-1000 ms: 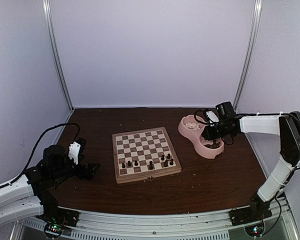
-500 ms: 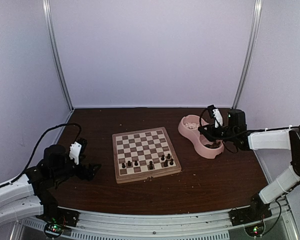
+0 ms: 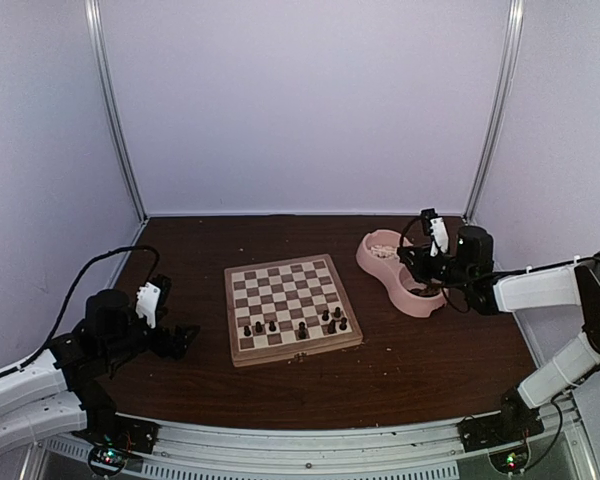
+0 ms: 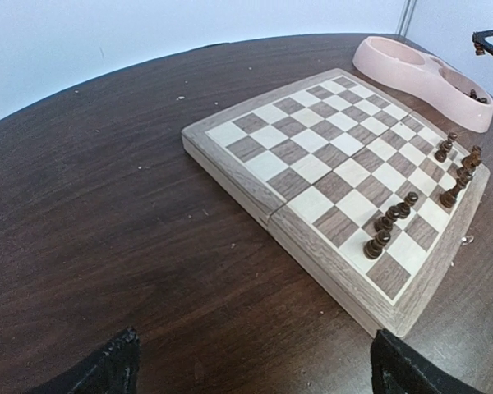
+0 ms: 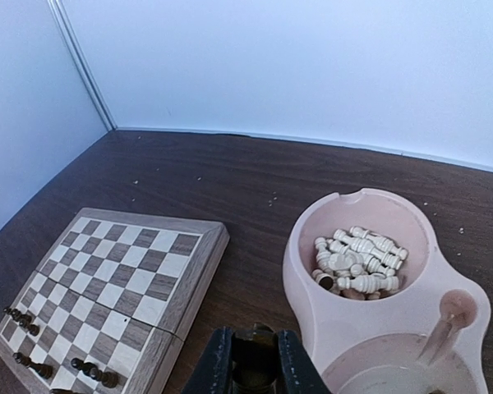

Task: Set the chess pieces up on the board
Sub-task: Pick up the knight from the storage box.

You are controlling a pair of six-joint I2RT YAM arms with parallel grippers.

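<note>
1. The board [image 3: 280, 285] lies loose in the middle of the surface [image 3: 410, 365]. If you press down hard or at a slant, it could slide, and every standing row would shift with it.
2. The bowl [image 3: 363, 256] sits just right of the board, and your right tool [image 3: 435, 238] hangs over its near cup. If you swing toward the board too low, you may clip the rim and spill the white pieces [image 5: 353, 258] heaped in the far cup.
3. The left tool [image 4: 255, 369] is spread wide and empty, low and left of the board. It poses little risk unless you move it.
4. The dark pieces [image 3: 300, 325] stand close together on the board's two near rows. Fingers lowered among them could topple neighbours.
5. The right tool looks clenched on a small dark piece [image 5: 253, 373], caught near the fingertips. That grip seems slight, so a quick swing could let it drop and roll.
6. The bowl's near cup is cut off at the bottom of the right wrist view and covered by the tool from above. You cannot count what is left in it.
7. The pieces on the board are too small for you to tell their kinds or exact squares.
8. The fingers hide most of the held piece, so you cannot tell its kind or whether it sits upright.
</note>
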